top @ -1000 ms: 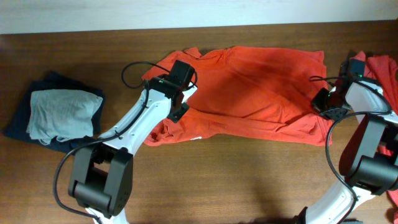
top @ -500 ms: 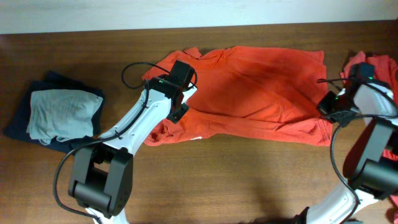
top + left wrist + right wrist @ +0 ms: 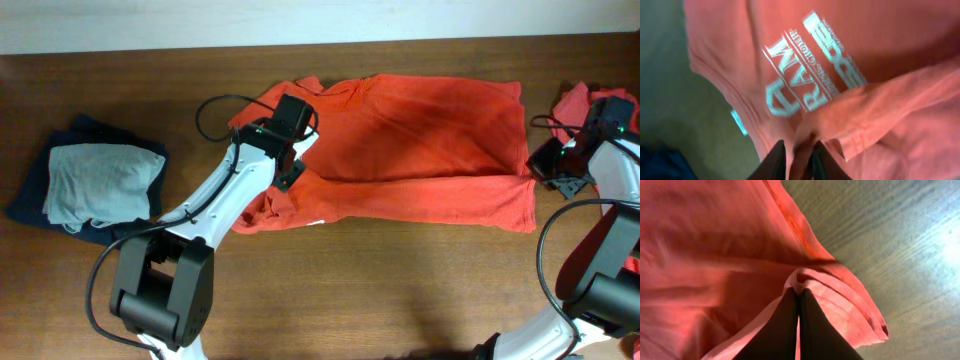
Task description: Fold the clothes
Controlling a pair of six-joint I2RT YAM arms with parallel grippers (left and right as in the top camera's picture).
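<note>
An orange-red T-shirt [image 3: 420,150] lies spread across the middle of the table, its lower part folded up in a band. My left gripper [image 3: 292,172] is part open around a fold of it at its left side; the left wrist view shows cloth between the jaws [image 3: 799,152] and the white print [image 3: 810,65] just beyond. My right gripper [image 3: 545,168] is shut on the shirt's right edge; the right wrist view shows the hem [image 3: 840,300] clamped between the jaws [image 3: 799,297]. A second orange-red garment [image 3: 600,105] lies at the far right, partly hidden by the right arm.
A folded pale grey garment [image 3: 105,182] lies on a folded navy one [image 3: 35,190] at the left. The table's back edge meets a pale wall [image 3: 320,20]. Bare wood [image 3: 380,280] runs along the front.
My right gripper has moved to the right with the shirt's edge, pulling the folded band taut and straight. The left gripper has stayed put.
</note>
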